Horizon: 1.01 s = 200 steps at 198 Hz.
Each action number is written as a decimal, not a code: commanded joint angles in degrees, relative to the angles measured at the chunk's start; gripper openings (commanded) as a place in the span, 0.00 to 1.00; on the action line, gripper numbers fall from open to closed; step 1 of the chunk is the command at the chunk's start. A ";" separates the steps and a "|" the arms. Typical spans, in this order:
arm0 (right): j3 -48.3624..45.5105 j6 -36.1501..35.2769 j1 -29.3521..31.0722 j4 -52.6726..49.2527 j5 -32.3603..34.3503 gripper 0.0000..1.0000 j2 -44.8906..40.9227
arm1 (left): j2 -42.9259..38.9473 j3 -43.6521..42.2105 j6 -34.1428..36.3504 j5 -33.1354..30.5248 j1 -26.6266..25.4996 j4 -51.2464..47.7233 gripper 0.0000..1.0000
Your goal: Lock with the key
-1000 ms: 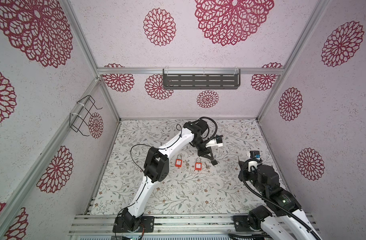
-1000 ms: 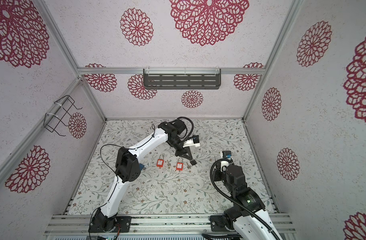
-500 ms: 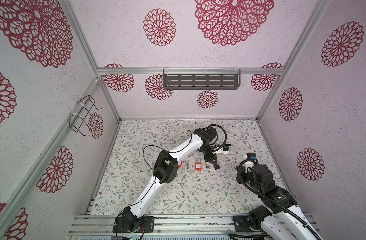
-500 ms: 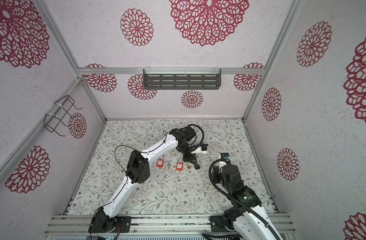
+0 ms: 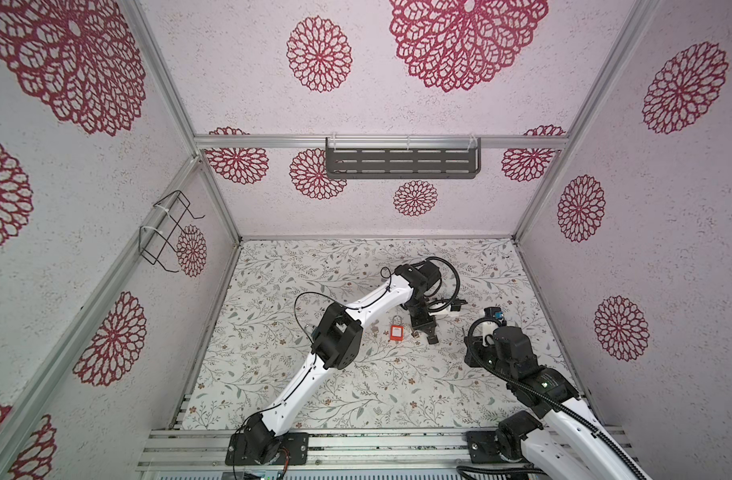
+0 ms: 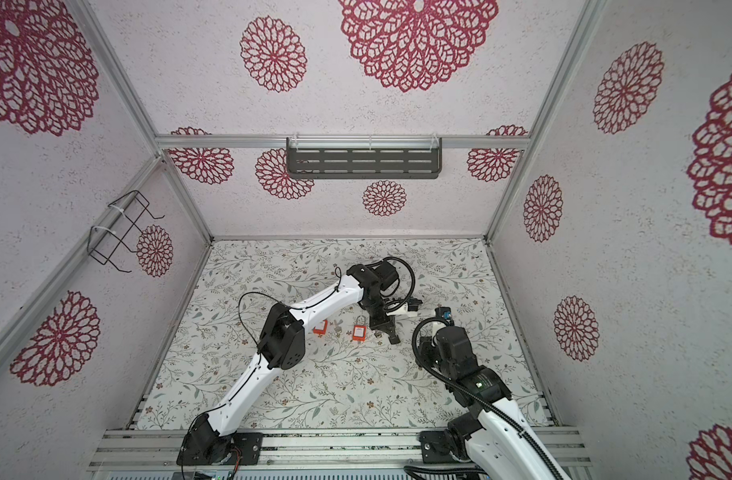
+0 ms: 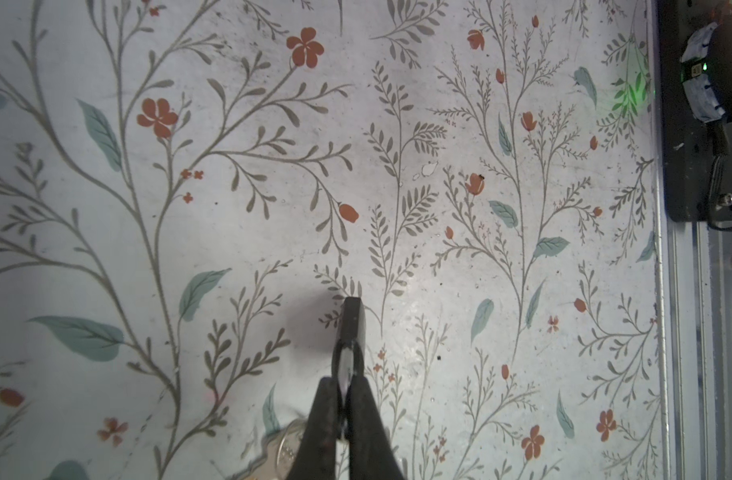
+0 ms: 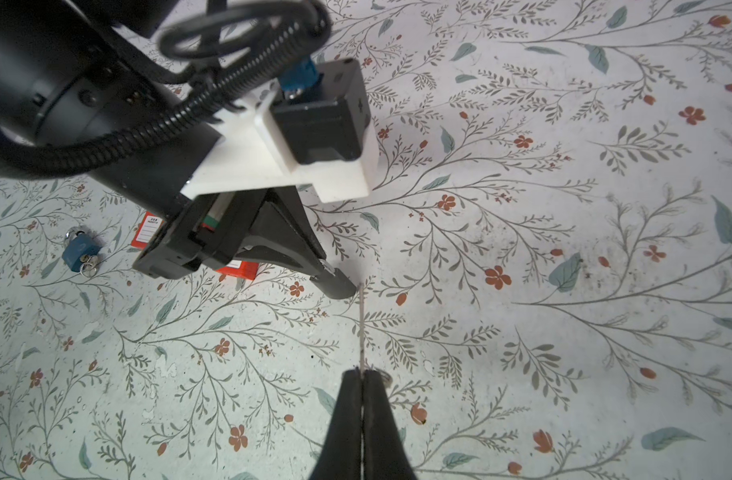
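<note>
My left gripper [image 7: 347,380] is shut on a small dark lock [image 7: 352,324]: its silvery upper part sits between the jaws and its black body sticks out past them. In both top views this gripper [image 5: 433,340] [image 6: 394,340] hangs low over the floor, right of centre. My right gripper [image 8: 362,376] is shut on the key [image 8: 362,328], seen edge-on as a thin metal blade with a small ring by the fingertips. The blade's tip reaches close to the left gripper's tip [image 8: 340,286]; contact cannot be told.
Two red padlocks [image 6: 320,327] [image 6: 359,332] lie on the floral floor [image 5: 356,386] just left of the left gripper, with a loose key [image 6: 337,326] between them. A blue padlock [image 8: 81,249] with keys lies further off. A silvery key ring [image 7: 283,449] lies under the left gripper.
The left arm has lowered its gripper towards the floor. The right wrist has shifted a little to the left. Both grippers stay shut.
</note>
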 commanded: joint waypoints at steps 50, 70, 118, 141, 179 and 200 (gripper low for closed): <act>-1.88 4.08 -0.16 2.31 -0.54 0.00 -2.59 | 1.54 0.66 -0.93 -4.17 -1.86 6.17 0.21; -2.14 4.44 -0.16 2.31 -0.56 0.00 -2.64 | 1.59 0.41 -1.43 -5.12 -2.05 7.62 0.25; -2.64 5.44 -0.16 2.57 -0.56 0.00 -2.62 | 1.41 -0.37 -3.31 -6.89 -2.00 11.01 0.35; -2.72 5.75 -0.12 2.79 -0.47 0.00 -2.40 | 1.07 -0.36 -5.25 -7.61 -1.76 12.58 0.37; -3.17 6.92 -0.16 3.74 -0.52 0.00 -1.38 | -2.54 -1.27 -9.54 -9.63 0.13 17.09 0.43; -3.78 8.12 -0.16 5.40 -0.47 0.00 0.28 | -7.97 -6.41 -12.34 -9.73 2.27 22.10 0.43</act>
